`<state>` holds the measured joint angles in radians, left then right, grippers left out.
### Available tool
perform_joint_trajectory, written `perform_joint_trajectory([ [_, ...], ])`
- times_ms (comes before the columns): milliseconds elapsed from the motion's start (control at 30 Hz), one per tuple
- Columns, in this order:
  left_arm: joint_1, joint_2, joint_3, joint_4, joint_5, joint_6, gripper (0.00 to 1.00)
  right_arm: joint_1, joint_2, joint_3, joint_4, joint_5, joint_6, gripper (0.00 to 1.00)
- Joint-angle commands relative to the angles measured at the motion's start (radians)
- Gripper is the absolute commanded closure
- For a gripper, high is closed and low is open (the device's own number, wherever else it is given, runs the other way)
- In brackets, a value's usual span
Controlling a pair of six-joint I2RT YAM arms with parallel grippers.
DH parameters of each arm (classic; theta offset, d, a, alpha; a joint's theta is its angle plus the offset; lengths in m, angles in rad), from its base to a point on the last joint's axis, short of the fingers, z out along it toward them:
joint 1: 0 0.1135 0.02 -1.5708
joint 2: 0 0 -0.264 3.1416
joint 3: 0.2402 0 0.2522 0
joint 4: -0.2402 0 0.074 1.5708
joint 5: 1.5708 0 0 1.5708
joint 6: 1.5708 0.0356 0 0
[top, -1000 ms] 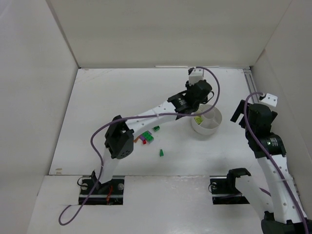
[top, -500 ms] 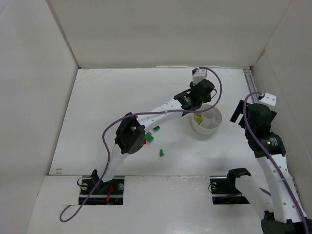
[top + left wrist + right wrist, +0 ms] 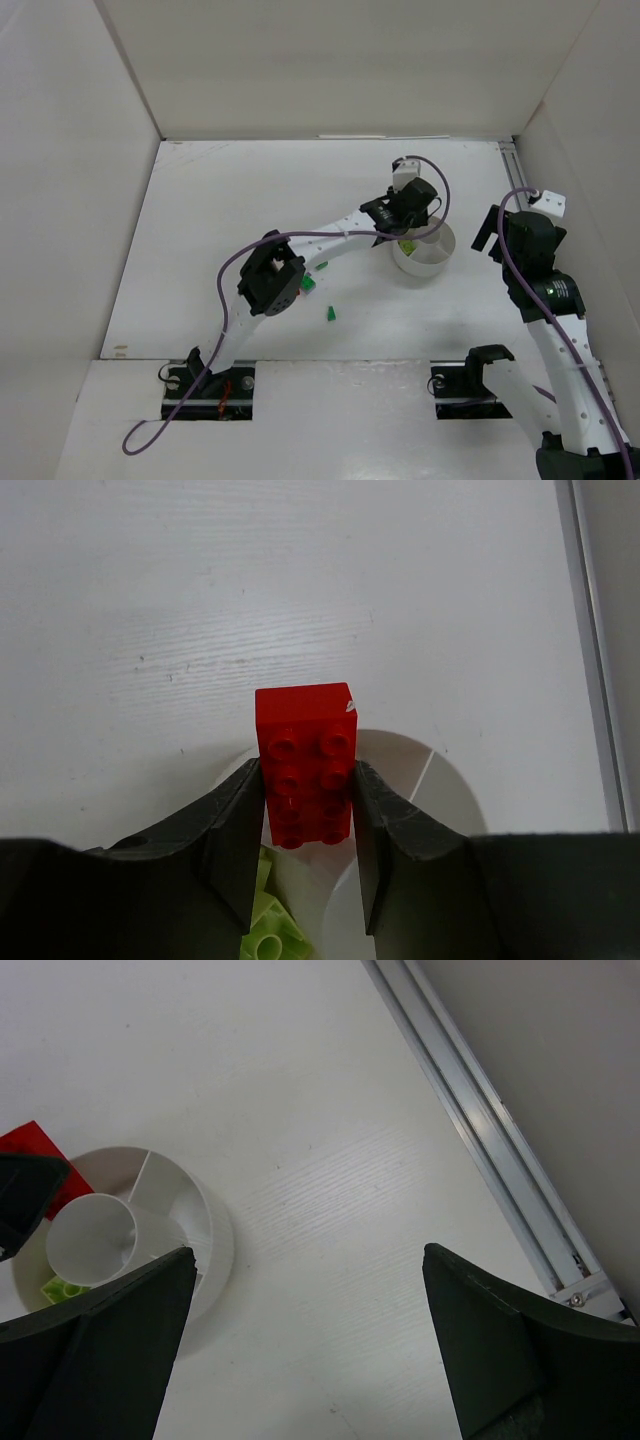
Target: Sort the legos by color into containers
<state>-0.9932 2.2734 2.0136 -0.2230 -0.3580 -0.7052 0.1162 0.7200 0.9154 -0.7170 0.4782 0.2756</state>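
Note:
My left gripper (image 3: 407,212) is shut on a red lego (image 3: 303,760), held over the far left rim of the round white dish (image 3: 438,262). In the left wrist view the red lego stands between both fingers (image 3: 232,825), above a wedge compartment (image 3: 395,758). Lime-yellow legos (image 3: 262,932) lie in the neighbouring compartment. My right gripper (image 3: 310,1340) is open and empty, hovering right of the dish (image 3: 205,1222); the red lego (image 3: 38,1152) and the central cup (image 3: 90,1240) show there too. Dark green legos (image 3: 329,313) lie on the table left of the dish.
More legos (image 3: 308,284) lie partly hidden under the left arm's elbow. A metal rail (image 3: 480,1120) runs along the table's right edge. White walls enclose the table on three sides.
My left gripper has shifted slightly nearer over the dish rim with the red lego in it. The left elbow moved right, covering more of the loose legos. The right arm has not moved.

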Motion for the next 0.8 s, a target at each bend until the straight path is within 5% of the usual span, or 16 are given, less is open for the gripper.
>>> perform_joint_trajectory([
  [0,-0.012,-0.025,-0.013,0.013,-0.018,-0.036,0.85,-0.007,-0.007,0.002,0.044,0.005,-0.012,0.0],
  [100,-0.012,-0.014,-0.013,-0.012,-0.009,-0.062,0.79,-0.007,-0.007,0.002,0.044,-0.004,-0.012,0.0],
  [167,-0.012,-0.014,-0.013,-0.021,-0.019,-0.072,0.64,-0.007,-0.007,0.002,0.044,-0.004,-0.012,0.0],
  [300,-0.021,-0.035,-0.013,-0.021,-0.041,-0.073,0.51,-0.007,-0.007,0.002,0.044,-0.004,-0.012,0.0],
  [567,-0.021,-0.118,-0.023,-0.021,-0.071,-0.028,0.47,-0.007,-0.017,0.002,0.053,-0.013,-0.021,0.0],
  [700,-0.021,-0.216,-0.056,-0.068,-0.132,-0.028,0.46,-0.007,-0.037,-0.007,0.129,-0.161,-0.105,0.0],
  [767,-0.021,-0.338,-0.162,-0.078,-0.189,-0.039,0.22,-0.007,-0.047,-0.039,0.2,-0.252,-0.153,0.0],
])
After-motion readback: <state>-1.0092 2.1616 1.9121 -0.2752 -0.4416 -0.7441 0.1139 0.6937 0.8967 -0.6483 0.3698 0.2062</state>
